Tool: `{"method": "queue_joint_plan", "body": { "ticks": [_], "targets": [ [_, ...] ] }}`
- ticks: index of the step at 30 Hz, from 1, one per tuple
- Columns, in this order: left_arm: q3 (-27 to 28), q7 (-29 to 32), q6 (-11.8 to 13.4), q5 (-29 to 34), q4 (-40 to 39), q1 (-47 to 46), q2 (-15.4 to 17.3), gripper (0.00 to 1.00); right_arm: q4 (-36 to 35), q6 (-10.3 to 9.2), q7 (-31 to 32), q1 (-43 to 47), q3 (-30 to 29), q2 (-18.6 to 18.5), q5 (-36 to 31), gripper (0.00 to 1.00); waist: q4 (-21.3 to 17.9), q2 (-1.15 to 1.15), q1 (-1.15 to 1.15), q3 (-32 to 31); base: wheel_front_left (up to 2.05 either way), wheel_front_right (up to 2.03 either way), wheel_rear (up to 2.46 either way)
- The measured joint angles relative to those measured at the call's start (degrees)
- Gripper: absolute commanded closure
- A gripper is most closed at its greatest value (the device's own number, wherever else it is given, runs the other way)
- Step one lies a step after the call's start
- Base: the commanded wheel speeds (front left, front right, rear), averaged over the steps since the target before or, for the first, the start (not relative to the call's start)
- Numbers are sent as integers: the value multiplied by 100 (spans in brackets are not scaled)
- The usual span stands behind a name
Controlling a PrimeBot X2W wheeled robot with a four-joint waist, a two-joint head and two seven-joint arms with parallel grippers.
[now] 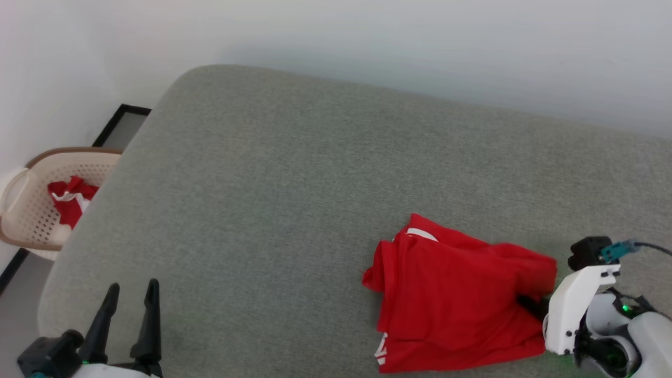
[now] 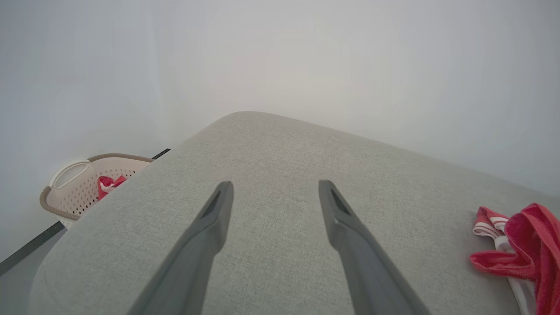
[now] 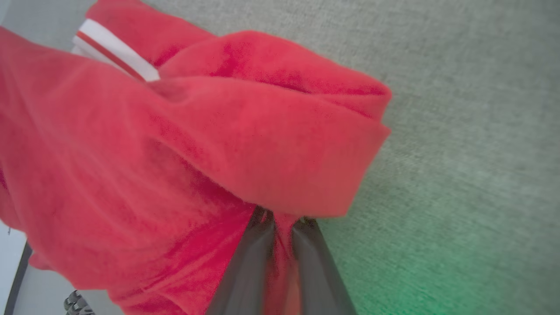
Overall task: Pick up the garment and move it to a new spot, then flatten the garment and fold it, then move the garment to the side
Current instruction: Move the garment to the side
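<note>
right tool (image 3: 283,221) pinching garment (image 1: 457,299) edge | left tool (image 1: 133,287) spread over grey surface (image 1: 262,184)

The garment (image 1: 457,304) lies crumpled at lower right on the grey cushion (image 1: 294,210), the right gripper (image 1: 533,307) tucked under its edge; the left gripper (image 1: 133,284) is spread at lower left.

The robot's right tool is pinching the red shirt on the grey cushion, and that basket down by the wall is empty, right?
Not quite. The basket is not empty: the head view shows a red and white cloth lying in it. The rest holds: the right tool is shut on the red shirt, which lies on the grey cushion.
</note>
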Motion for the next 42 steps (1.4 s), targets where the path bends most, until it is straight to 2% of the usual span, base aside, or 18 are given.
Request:
{"method": "queue_joint_plan", "body": {
  "ticks": [14, 22, 26, 35, 42],
  "targets": [
    [-436, 0, 0, 107, -160, -554, 80, 0, -503, -8, 156, -448, -137, -1002, -257, 100, -610, 0, 0, 226, 0, 0, 0],
    [-879, 0, 0, 41, -113, -1176, 258, 0, -627, -8, 187, -891, -333, -1655, -521, 100, -1057, 0, 0, 513, 0, 0, 0],
    [-1057, -1, 0, 3, -105, -1447, 330, 0, -632, -8, 158, -1120, -444, -1869, -708, 100, -1295, 0, 0, 672, 0, 0, 0],
    [-1464, 0, 0, -52, -89, -2020, 526, 0, -495, -8, -293, -1607, -482, -2401, -1179, 100, -1779, 0, 0, 1110, 0, 0, 0],
    [-1733, 0, 0, -103, -80, -2380, 632, 0, -82, -8, -804, -1938, -461, -2784, -1618, 100, -2041, 0, 0, 1505, 0, 0, 0]
  ]
}}
